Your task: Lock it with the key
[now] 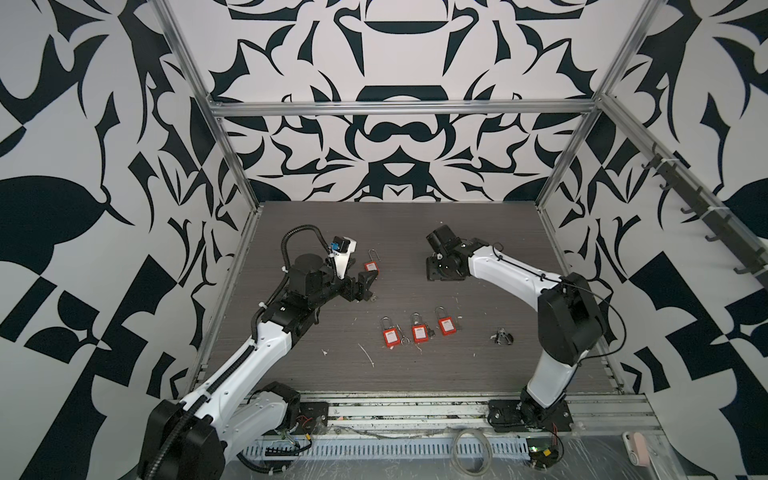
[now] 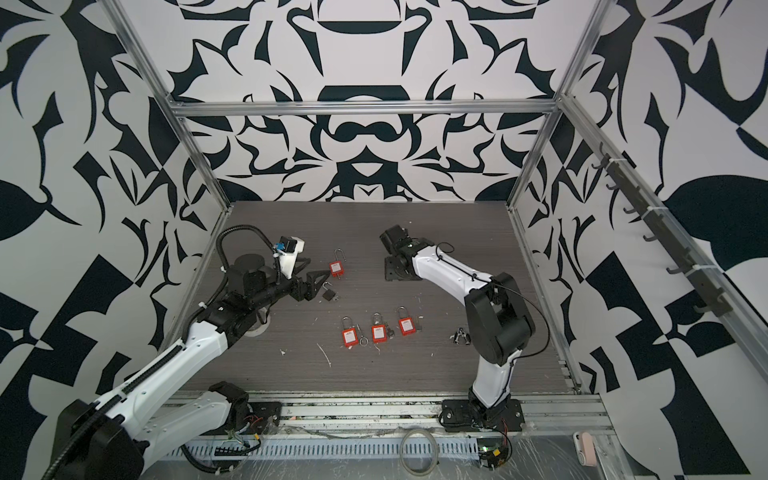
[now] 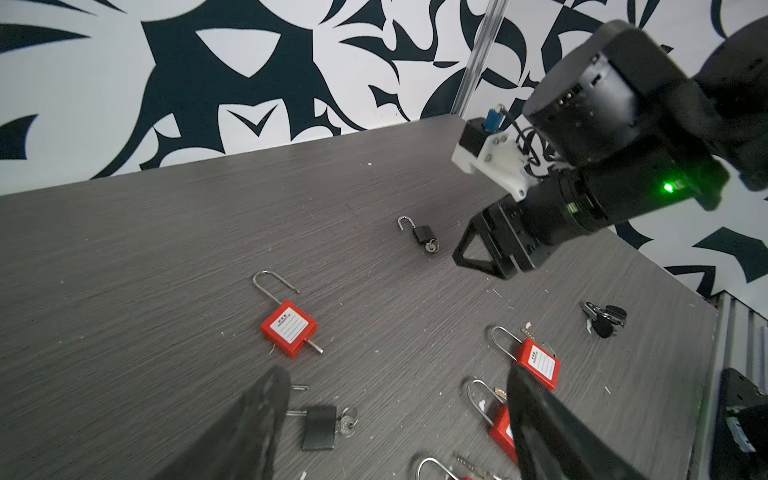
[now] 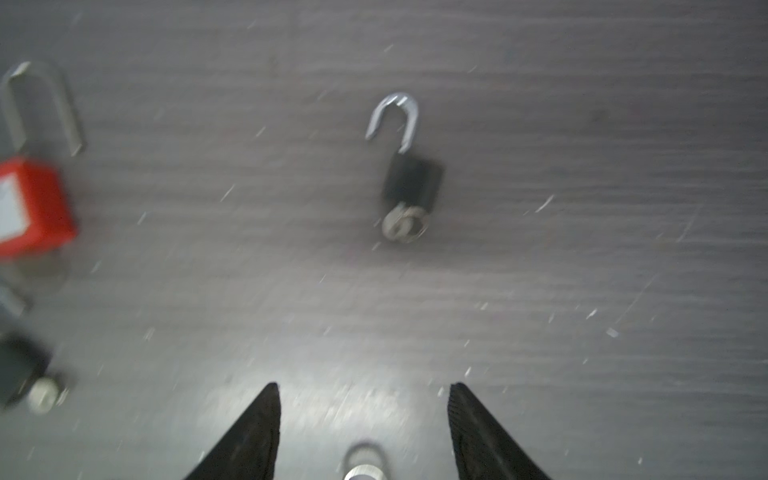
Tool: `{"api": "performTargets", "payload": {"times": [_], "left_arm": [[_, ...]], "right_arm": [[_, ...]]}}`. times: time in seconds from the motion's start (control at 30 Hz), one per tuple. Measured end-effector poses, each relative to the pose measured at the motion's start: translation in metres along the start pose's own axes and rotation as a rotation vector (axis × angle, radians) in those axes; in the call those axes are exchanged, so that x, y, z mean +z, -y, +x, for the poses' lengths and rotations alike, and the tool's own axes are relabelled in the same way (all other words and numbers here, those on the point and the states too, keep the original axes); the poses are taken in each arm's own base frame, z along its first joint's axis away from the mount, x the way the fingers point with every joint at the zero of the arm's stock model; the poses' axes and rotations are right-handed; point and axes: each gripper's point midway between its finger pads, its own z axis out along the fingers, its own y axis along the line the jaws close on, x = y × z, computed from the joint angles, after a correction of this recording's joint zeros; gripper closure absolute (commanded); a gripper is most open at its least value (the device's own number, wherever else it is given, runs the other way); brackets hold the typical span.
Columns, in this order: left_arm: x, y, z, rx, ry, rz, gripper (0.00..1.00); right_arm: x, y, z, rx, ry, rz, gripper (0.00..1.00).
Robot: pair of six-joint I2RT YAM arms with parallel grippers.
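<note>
A black padlock lies flat on the table with a key in its base. My left gripper hangs open above it, and one finger hides most of its shackle. In a top view the same padlock sits just off the left gripper. A smaller black padlock with its shackle swung open and a key in it lies ahead of my right gripper. That gripper is open, holds nothing, and points down at the table.
A red padlock with an open shackle lies beyond the left gripper. Three red padlocks stand in a row mid-table, with keys beside them. A loose bunch of keys lies near the right arm. Metal frame posts border the table.
</note>
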Motion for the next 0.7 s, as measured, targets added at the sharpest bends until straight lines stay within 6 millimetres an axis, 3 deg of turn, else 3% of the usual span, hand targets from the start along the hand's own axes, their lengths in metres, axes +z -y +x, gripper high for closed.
{"api": "performTargets", "payload": {"times": [0.17,0.4,0.7], "left_arm": [[0.013,0.001,0.011,-0.013,-0.041,0.012,0.16],[0.018,0.006,0.007,-0.005,-0.039,0.018,0.16],[0.027,0.003,0.014,-0.011,-0.063,0.01,0.18]], "right_arm": [[0.031,0.006,-0.02,0.047,-0.027,0.018,0.32],[0.068,0.012,-0.028,0.073,-0.069,0.039,0.34],[0.088,0.03,-0.033,0.11,-0.089,0.066,0.44]]}}
